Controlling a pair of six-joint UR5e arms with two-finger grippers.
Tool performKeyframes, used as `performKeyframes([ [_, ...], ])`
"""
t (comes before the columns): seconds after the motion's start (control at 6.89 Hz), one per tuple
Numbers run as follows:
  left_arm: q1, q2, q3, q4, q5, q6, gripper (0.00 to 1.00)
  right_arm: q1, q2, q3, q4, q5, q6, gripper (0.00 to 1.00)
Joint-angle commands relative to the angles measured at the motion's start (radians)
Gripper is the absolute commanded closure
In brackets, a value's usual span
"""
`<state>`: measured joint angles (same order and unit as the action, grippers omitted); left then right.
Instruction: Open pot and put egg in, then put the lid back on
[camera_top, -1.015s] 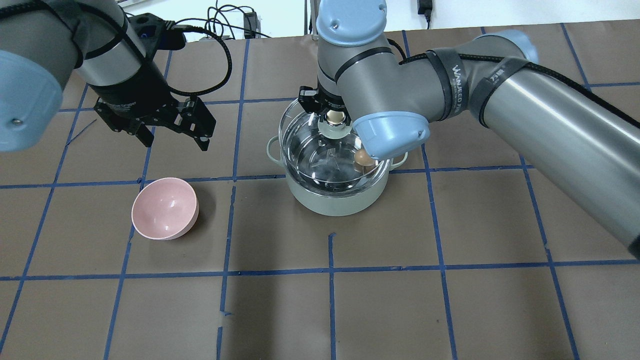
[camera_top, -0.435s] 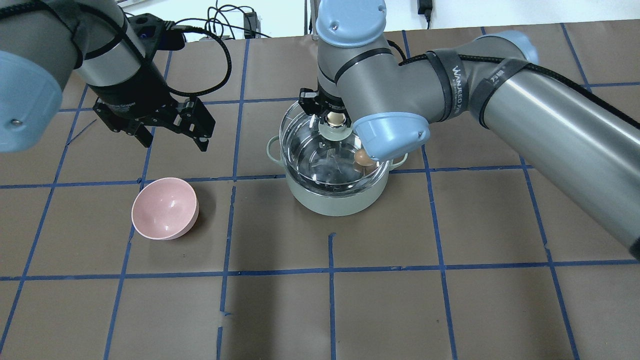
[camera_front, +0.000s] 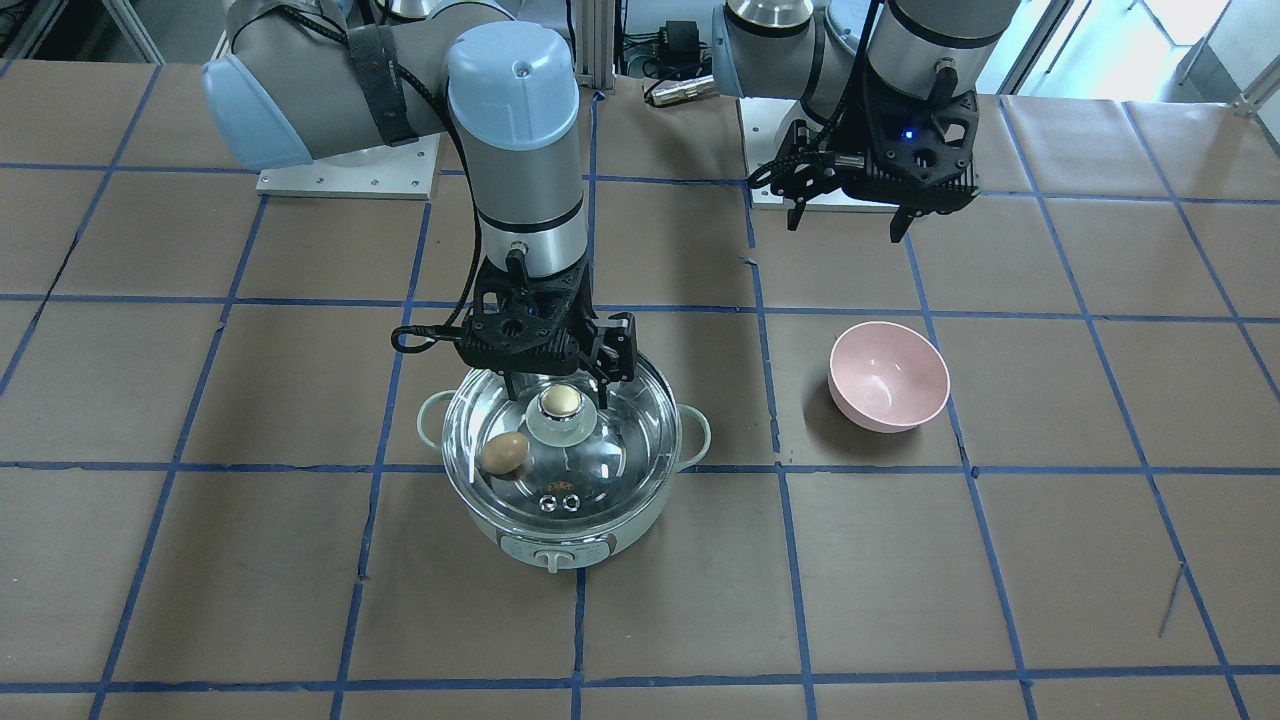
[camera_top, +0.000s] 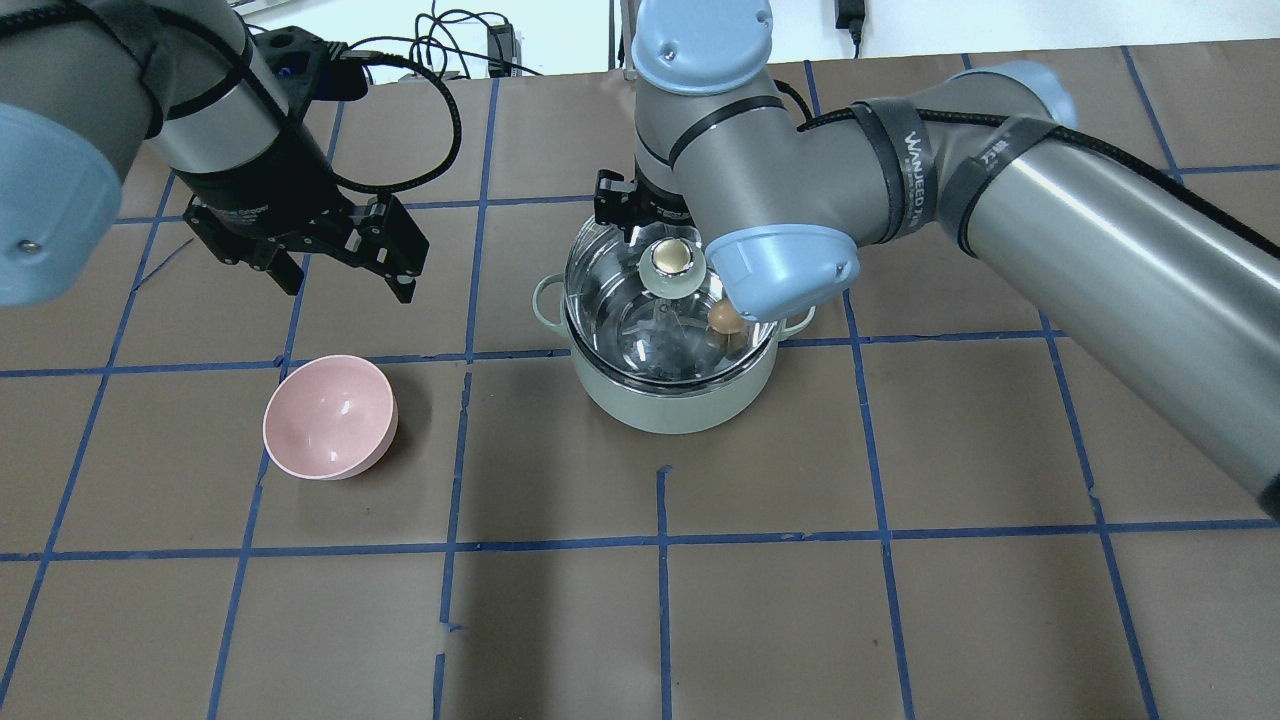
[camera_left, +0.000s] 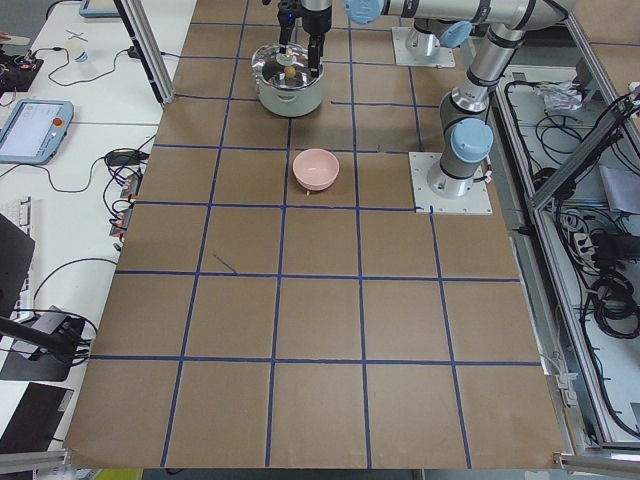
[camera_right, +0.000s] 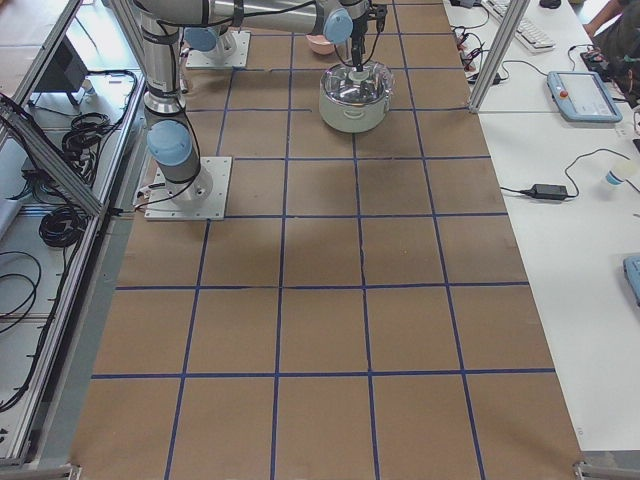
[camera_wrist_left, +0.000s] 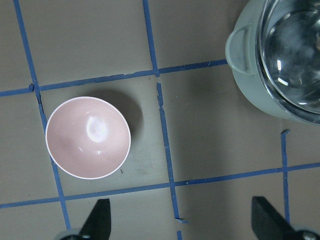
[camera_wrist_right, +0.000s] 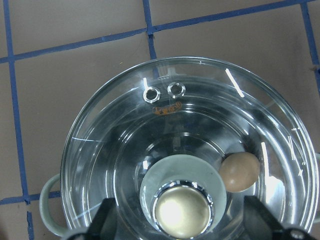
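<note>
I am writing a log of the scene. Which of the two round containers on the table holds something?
The mint-green pot: a brown egg lies in it under the glass lid. The pink bowl is empty.

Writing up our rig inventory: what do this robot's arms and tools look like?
The left arm and right arm are grey tubes with pale blue joint caps. Black straps, one with white lettering, bind a black cable along the right arm. The left tool and right tool are black, skeletal two-finger frames.
</note>
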<state>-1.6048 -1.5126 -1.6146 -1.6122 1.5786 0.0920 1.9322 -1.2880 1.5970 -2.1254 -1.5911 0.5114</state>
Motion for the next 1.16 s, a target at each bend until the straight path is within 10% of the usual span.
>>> performKeyframes([
  [0.0, -0.001, 0.0, -0.001, 0.0, 0.0, 0.0, 0.0, -0.024, -0.008, -0.002, 0.01, -0.001, -0.043, 0.09],
  [0.58, 0.0, 0.0, 0.001, 0.0, 0.0, 0.0, 0.0, -0.101, -0.049, 0.011, -0.004, -0.007, -0.219, 0.11],
  [1.02, -0.001, 0.0, -0.001, 0.0, 0.0, 0.0, 0.0, -0.31, -0.201, 0.026, 0.215, 0.0, -0.431, 0.0],
])
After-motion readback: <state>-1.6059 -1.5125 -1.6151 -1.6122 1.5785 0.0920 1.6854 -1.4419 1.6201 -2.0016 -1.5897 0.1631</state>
